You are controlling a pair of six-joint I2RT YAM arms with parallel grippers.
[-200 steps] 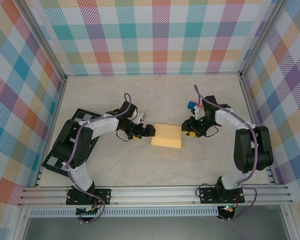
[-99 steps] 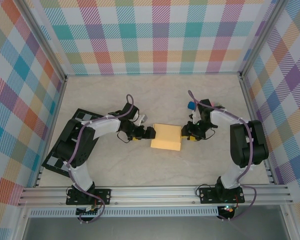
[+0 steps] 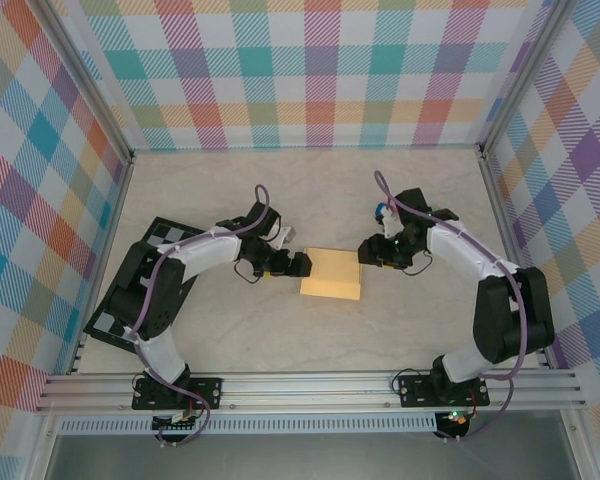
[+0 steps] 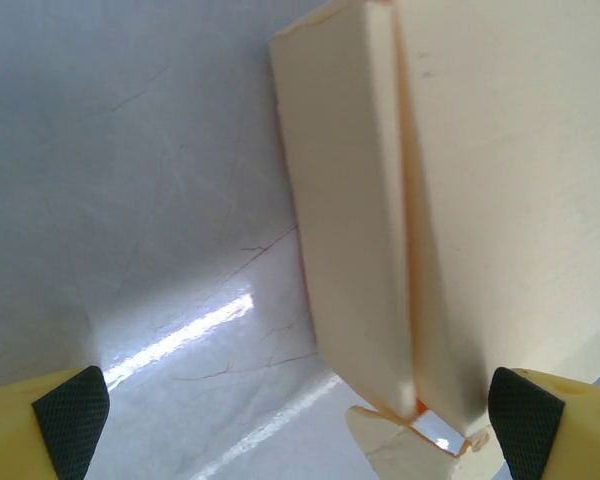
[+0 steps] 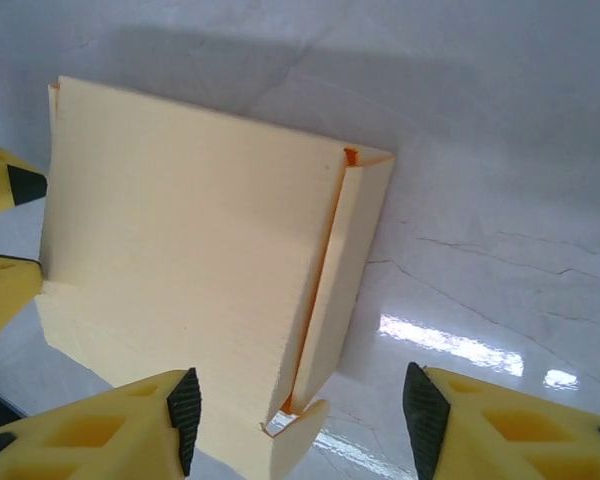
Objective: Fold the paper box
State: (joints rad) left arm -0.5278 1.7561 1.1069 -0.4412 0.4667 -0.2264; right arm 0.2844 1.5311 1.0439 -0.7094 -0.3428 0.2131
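Left gripper [image 3: 298,264] jaws wide apart at the left end of the flat yellow-orange card paper box [image 3: 332,275], not clamping it. Right gripper [image 3: 366,252] jaws also apart, at the right end. Box lies on the pale marbled table [image 3: 280,330] between them.

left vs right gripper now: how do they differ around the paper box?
The left gripper sits at the left end of the paper box; right gripper at its right end, nearer the far corner. The left gripper's jaws stand wider than the right gripper's. Both are open, facing a box end, holding nothing.
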